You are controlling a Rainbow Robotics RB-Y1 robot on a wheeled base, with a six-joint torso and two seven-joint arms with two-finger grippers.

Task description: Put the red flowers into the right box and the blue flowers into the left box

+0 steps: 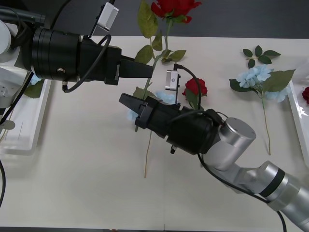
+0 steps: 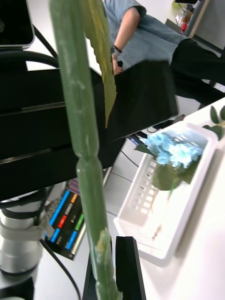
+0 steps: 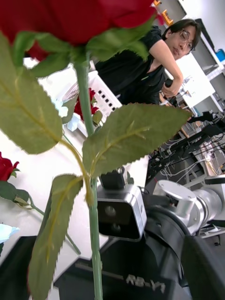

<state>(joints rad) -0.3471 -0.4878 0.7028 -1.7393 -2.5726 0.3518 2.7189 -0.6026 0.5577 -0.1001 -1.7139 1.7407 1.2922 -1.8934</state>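
A red flower (image 1: pixel 174 7) is held up over the table's middle, head toward the far edge, its stem (image 2: pixel 86 178) ending in the air just below the right gripper. My right gripper (image 1: pixel 135 112) is shut on the lower stem. My left gripper (image 1: pixel 150 70) reaches in from the left higher up, open, with the stem (image 3: pixel 93 225) between its fingers. A second red flower (image 1: pixel 195 87) lies just beyond the right arm. One blue flower (image 1: pixel 258 77) lies at the right, another (image 1: pixel 166 96) is partly hidden under the right gripper. The left box (image 1: pixel 29 140) holds a blue flower (image 2: pixel 173 150). The right box (image 1: pixel 300 121) holds a red flower (image 1: pixel 305 94).
A loose green leaf sprig (image 1: pixel 258 53) lies at the far right of the table. The right arm's silver forearm (image 1: pixel 236 145) crosses the table from the near right. The near left part of the white table (image 1: pixel 82 183) is bare.
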